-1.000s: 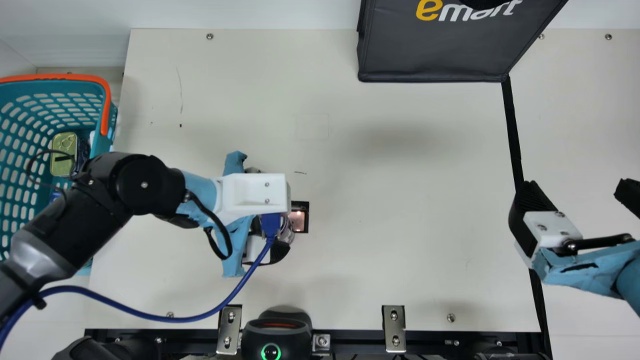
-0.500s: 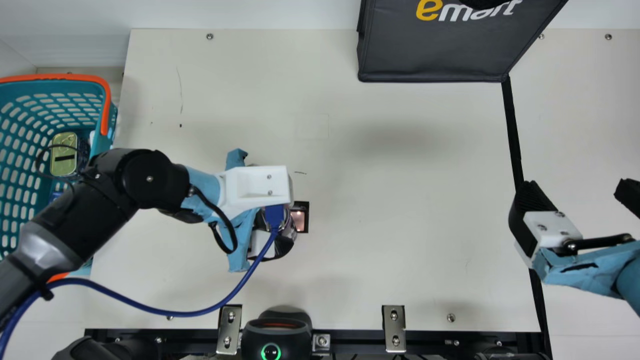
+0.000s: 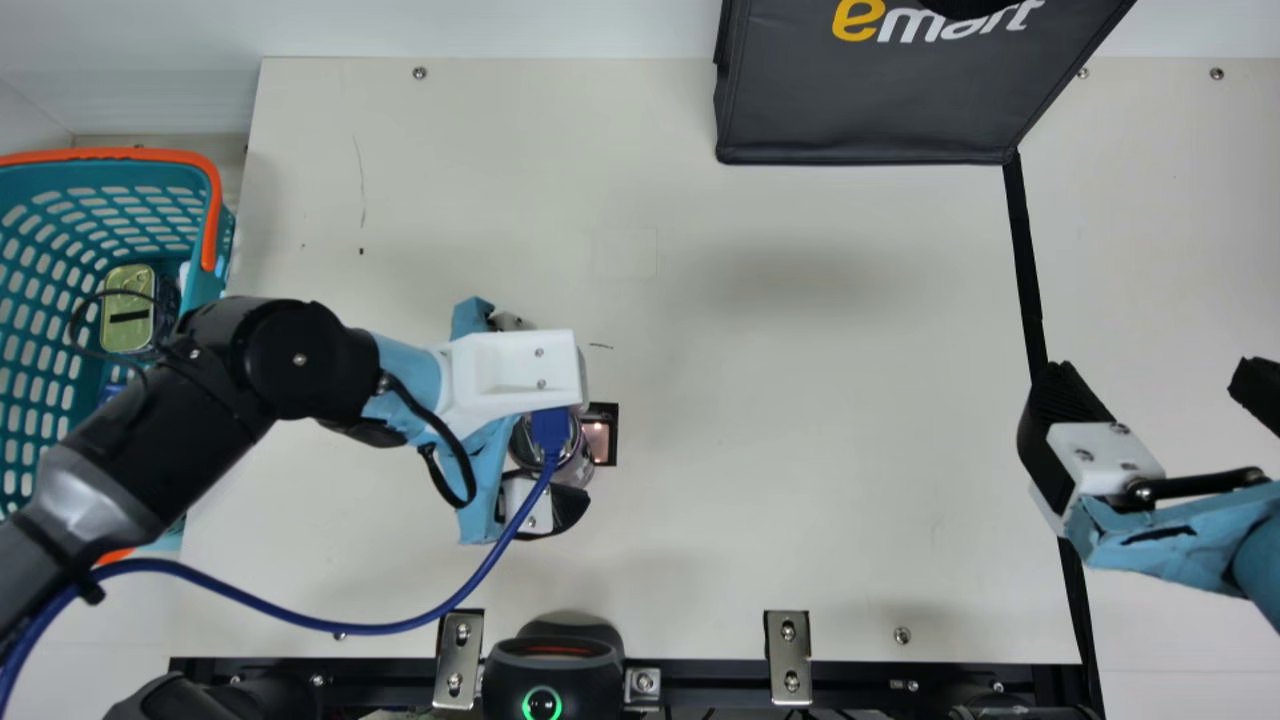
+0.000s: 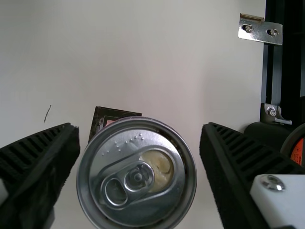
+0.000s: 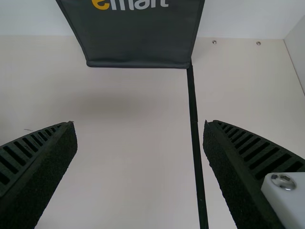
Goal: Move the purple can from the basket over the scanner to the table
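- Cream and screw-dotted, the surface (image 3: 820, 400) spreads around a small dark-framed window (image 3: 600, 436), whose glass gives off a pinkish light; a pale wall (image 3: 500, 25) rises well beyond the window in the main view.
- The purple can (image 3: 587, 462) is upright just beside the window, on its left in the main view; whether the two touch cannot be told. Its silvery lid and pull tab (image 4: 126, 183) show in the left wrist view.
- The left tool (image 3: 547, 420) is above the spot just left of the window, its fingers spread on either side of the can; it is released, with a narrow gap visible by the can's edge in the left wrist view.
- The right tool (image 3: 1150, 375) is well to the right of the window, its fingers wide apart with nothing between them.
- The teal basket (image 3: 215, 288), with an orange handle (image 3: 211, 215), sits well left of the window, and a gold tin (image 3: 127, 280) lies inside it.
- A dark grey bag (image 3: 860, 110) stands beyond the window and to its right.
- A black device (image 3: 553, 675) with a glowing green ring is below the window in the main view.
- A blue cable (image 3: 400, 628) curves below and left of the window.
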Tool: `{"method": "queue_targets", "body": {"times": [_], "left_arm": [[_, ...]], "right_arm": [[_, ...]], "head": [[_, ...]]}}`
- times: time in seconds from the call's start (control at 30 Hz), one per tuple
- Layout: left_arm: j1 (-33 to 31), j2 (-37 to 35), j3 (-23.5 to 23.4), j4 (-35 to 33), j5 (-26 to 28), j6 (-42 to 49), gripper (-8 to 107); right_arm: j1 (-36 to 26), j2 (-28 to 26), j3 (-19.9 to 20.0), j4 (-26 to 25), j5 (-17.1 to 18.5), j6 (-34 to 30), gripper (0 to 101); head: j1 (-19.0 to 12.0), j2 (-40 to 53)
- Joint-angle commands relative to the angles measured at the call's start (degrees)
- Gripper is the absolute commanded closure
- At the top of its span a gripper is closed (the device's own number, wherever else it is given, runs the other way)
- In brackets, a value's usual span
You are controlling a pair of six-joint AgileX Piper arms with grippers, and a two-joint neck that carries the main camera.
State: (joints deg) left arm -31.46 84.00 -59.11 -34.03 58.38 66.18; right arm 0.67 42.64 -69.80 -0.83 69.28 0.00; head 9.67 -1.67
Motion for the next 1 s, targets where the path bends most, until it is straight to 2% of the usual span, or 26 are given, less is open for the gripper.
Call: {"method": "queue_targets", "body": {"times": [0.0,0.33,0.97], "left_arm": [[-0.01,-0.71,0.06,0.18,-0.08,-0.98,10],[0.32,-9.86,0.76,1.74,-0.45,-9.29,9],[0.53,-25.54,4.44,12.15,-1.62,-30.31,9]], "right_arm": [[0.00,0.00,0.00,0.00,0.00,0.00,6],[0.00,0.00,0.00,0.00,0.00,0.00,6],[0.00,0.00,0.00,0.00,0.06,0.00,6]], "head": [[-1.75,0.09],[-1.75,0.09],[-1.75,0.09]]}}
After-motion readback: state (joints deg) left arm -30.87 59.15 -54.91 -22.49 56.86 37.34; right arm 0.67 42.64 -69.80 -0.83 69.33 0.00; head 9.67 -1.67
